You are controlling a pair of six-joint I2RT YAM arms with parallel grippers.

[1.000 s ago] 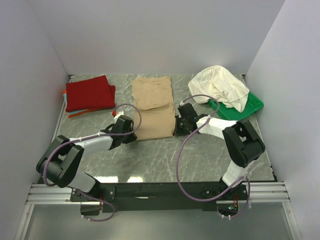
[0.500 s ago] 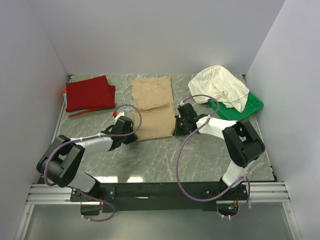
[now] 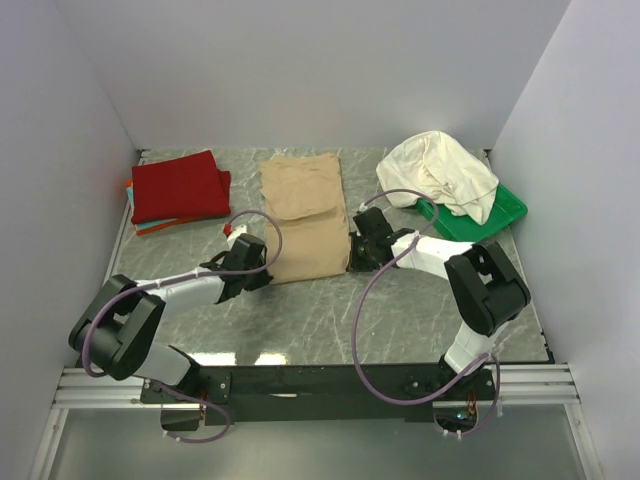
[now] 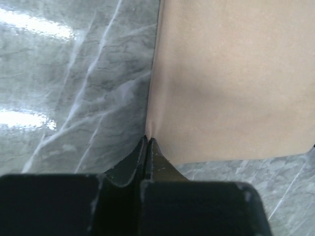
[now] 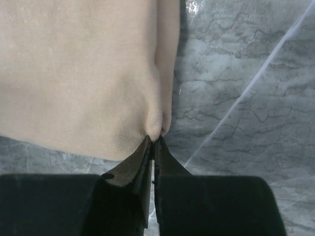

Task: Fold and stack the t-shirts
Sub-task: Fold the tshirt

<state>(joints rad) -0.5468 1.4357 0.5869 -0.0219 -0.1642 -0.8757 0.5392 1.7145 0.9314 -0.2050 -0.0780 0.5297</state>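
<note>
The tan-beige t-shirt (image 3: pixel 305 215) lies flat mid-table as a long folded strip. My left gripper (image 3: pixel 266 264) sits at its near left corner; in the left wrist view the jaws (image 4: pixel 147 140) are shut, pinching the tan cloth's (image 4: pixel 231 73) edge at their tips. At the near right corner my right gripper (image 3: pixel 353 250) is shut too, the tan cloth (image 5: pixel 78 73) puckering into its tips (image 5: pixel 155 138). A folded deep red t-shirt (image 3: pixel 178 186) lies back left on thin orange and teal ones (image 3: pixel 150 226). The cream-white t-shirt (image 3: pixel 440 172) is crumpled at the back right.
A green plastic tray (image 3: pixel 503 214) sits at the back right under the cream-white shirt. White walls close in the table on three sides. The grey marbled tabletop (image 3: pixel 300 320) shows between the arms' bases and the tan shirt.
Both grippers have closed on the tan shirt's near corners. The arms have hardly moved and the shirt's near edge has shifted only slightly.
</note>
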